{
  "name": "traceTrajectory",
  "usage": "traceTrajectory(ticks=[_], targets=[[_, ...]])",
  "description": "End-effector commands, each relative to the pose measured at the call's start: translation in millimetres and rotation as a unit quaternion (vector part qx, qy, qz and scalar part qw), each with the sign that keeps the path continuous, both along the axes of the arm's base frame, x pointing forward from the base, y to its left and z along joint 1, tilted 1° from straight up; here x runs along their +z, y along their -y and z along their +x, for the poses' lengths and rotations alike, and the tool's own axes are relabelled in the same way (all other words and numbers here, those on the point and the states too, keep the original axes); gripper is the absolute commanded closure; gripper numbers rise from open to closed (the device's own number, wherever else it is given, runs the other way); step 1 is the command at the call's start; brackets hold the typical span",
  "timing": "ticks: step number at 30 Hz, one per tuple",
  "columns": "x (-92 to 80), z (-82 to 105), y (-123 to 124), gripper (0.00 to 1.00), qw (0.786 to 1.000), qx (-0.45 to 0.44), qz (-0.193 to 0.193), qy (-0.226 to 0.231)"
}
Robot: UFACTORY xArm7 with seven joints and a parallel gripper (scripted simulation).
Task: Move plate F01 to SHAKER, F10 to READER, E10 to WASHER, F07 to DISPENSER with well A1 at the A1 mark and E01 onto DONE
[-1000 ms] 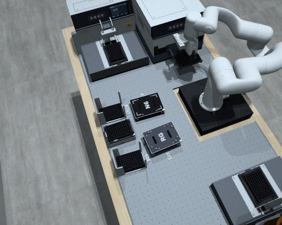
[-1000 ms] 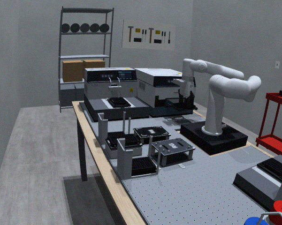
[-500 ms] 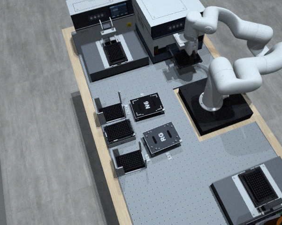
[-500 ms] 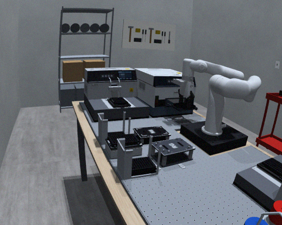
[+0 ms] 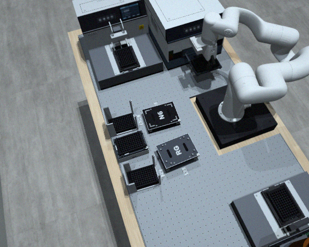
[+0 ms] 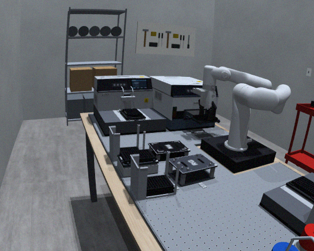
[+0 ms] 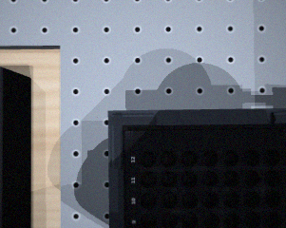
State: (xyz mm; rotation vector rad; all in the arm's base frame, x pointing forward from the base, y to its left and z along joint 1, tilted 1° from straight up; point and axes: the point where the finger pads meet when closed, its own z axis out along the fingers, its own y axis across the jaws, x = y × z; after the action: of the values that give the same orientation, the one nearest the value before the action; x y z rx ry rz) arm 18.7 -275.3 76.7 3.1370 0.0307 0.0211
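Note:
My gripper (image 5: pixel 205 61) is down at the pull-out tray of the READER (image 5: pixel 183 23) at the back right, also seen in the exterior view (image 6: pixel 207 111). It is shut on the black well plate E01 (image 5: pixel 203 65), which lies flat at the tray. In the wrist view the plate (image 7: pixel 204 171) fills the lower right, with row numbers along its left edge; my fingers are out of frame there. Other black plates sit on the back-left instrument (image 5: pixel 126 57), on the small station between the racks (image 5: pixel 130 143) and on the front-right instrument (image 5: pixel 283 204).
Two deep stack racks (image 5: pixel 121 122) (image 5: pixel 143 176) stand at the left deck edge, each with a plate inside. Nest N6 (image 5: pixel 161 115) and nest RG (image 5: pixel 178 150) are bare at mid-deck. My arm's black base (image 5: pixel 235 119) stands to the right of them.

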Motion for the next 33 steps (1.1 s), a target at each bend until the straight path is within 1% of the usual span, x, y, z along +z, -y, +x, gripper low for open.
traceTrajectory(ticks=[1,12,33], targets=[[0.7,-0.2,0.5,1.0,1.0,0.0,-0.001,0.0],[1.0,-0.2,0.5,1.0,1.0,0.0,-0.001,0.0],[7.2,-0.3,0.5,1.0,1.0,0.0,-0.001,0.0]])
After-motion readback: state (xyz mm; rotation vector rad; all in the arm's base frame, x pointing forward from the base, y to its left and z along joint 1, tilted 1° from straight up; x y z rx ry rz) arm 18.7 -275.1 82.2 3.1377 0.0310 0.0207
